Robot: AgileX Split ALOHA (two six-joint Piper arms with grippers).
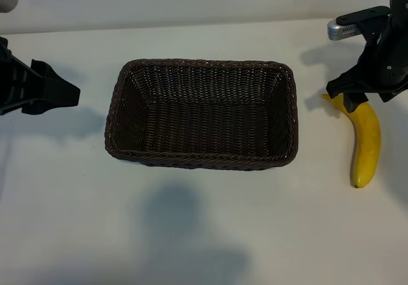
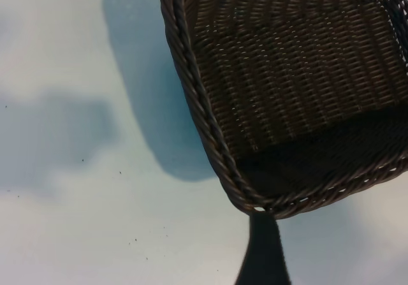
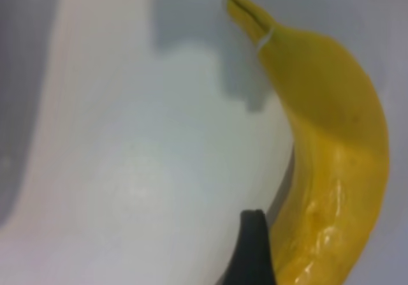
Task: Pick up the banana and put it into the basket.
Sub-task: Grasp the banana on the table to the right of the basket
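The dark brown wicker basket (image 1: 204, 62) sits in the middle of the white table with nothing in it. To its right the yellow banana (image 1: 366, 138) lies flat on the table, stem pointing to the far side. My right gripper (image 1: 358, 92) hangs open over the banana's stem end. In the right wrist view one black finger (image 3: 254, 247) stands beside the banana (image 3: 331, 138) on its inner curve; the other finger is out of frame. My left gripper (image 1: 60, 92) is parked open at the table's left, off the basket's left end, where its wrist view shows the basket's rim (image 2: 197, 100).
White tabletop surrounds the basket on all sides. The banana lies a short gap away from the basket's right wall (image 1: 292, 116). A silver part of the right arm (image 1: 341, 29) sticks out above the banana.
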